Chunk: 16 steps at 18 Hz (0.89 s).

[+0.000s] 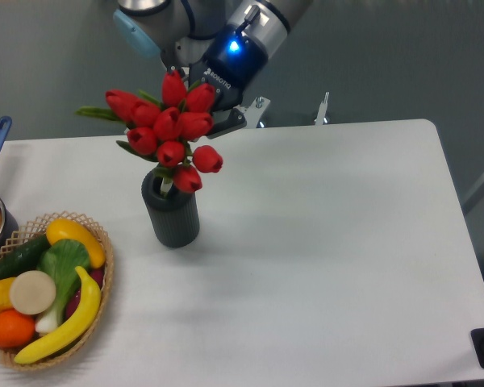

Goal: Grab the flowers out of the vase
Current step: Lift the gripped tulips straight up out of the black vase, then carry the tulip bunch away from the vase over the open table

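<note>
The flowers (171, 137) are clamped by the end effector (215, 113) above the vase (172, 214), with stems seen at the vase mouth.

One marking shows: a short line of white lettering on the black body of the pincer (200, 109), just below its blue light and beside the red flowers (171, 135). It appears to be a brand name, and the letters read "ROBOTIQ". No other text, number or sign can be read anywhere else in view.
</note>
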{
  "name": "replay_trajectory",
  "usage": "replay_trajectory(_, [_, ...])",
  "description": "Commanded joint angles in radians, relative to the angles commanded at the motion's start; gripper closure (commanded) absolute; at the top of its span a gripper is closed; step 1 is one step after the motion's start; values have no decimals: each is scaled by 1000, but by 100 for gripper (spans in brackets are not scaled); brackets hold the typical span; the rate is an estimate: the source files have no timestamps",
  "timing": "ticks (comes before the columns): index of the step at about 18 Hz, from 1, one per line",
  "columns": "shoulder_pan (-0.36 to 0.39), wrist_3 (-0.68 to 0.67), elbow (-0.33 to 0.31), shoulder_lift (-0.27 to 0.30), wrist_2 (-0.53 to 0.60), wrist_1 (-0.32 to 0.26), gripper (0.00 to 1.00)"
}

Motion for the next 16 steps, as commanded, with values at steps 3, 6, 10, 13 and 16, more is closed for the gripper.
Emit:
replay_trajectory(3, [11, 0, 12, -3, 0, 2, 97])
replay_trajectory(6, [22, -3, 25, -3, -2, 0, 97])
replay_trajectory(10, [31, 8, 55, -8, 5, 5, 97])
replay_trajectory(13, [57, 9, 95, -60, 11, 44, 97])
replay_trajectory(16, [74, 58, 143, -130, 61, 89, 97])
